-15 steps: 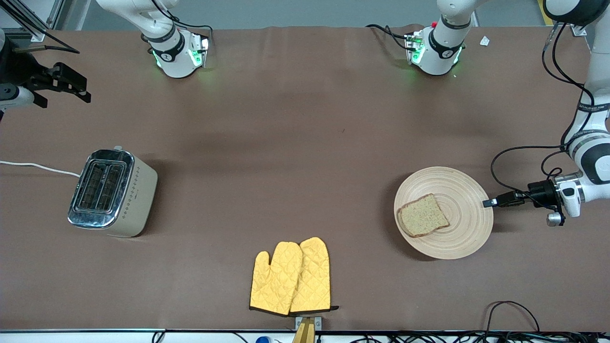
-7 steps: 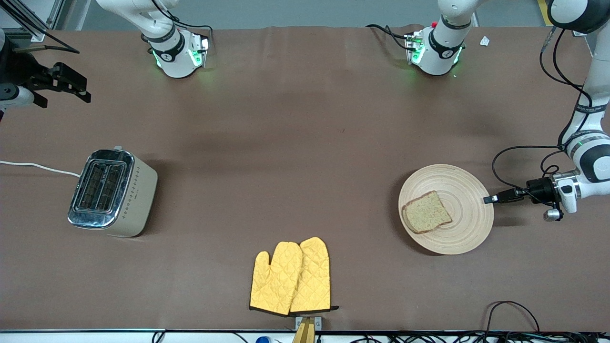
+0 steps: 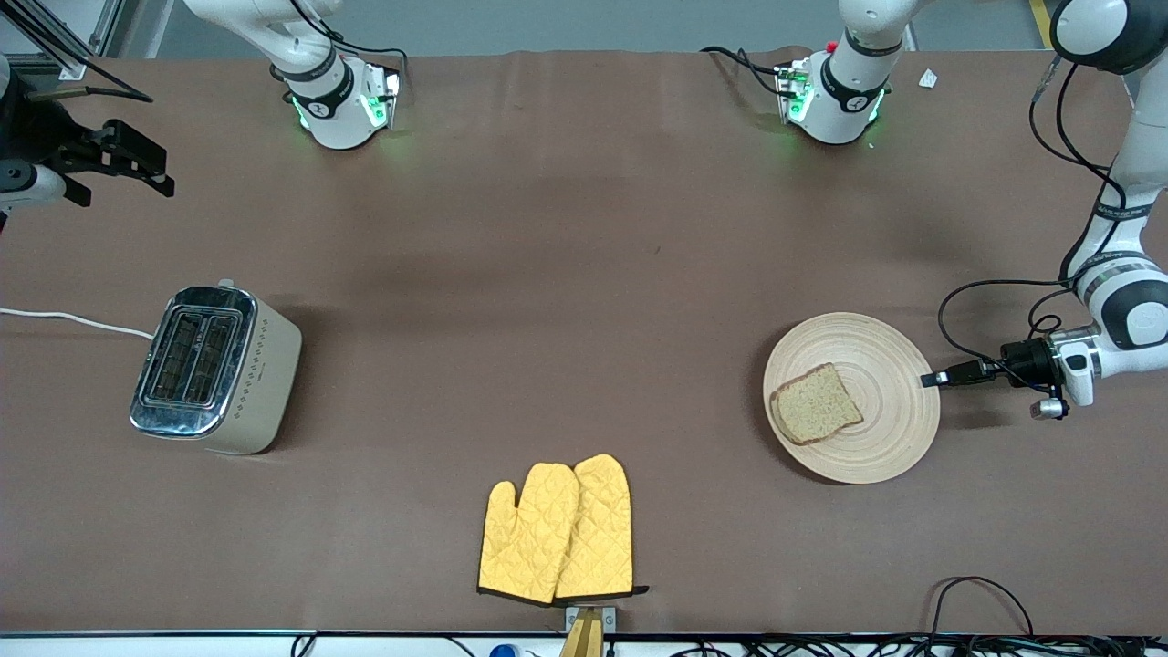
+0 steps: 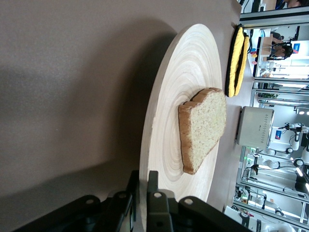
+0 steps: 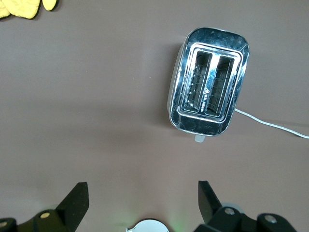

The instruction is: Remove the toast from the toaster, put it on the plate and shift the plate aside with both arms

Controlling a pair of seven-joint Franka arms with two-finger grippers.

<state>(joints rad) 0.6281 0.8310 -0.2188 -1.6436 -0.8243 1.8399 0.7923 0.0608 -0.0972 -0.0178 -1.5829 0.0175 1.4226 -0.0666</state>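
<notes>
Keeping the plate [image 3: 899, 365] level matters: left claw [image 3: 930, 379] is clamped on its rim, toast [image 3: 816, 404] lying loose; right claw [image 3: 128, 169] waits wide open, empty.

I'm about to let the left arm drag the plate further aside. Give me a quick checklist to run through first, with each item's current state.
1. Speckled brown toast lying on the round wooden plate: ok.
2. Left gripper shut on the plate's rim: ok.
3. Cream toaster with chrome top has both slots empty: ok.
4. Right gripper open, waiting above the table near the toaster: ok.
5. Yellow oven mitts apart from the plate: ok.
6. Plate flat on the table: cannot tell.
</notes>
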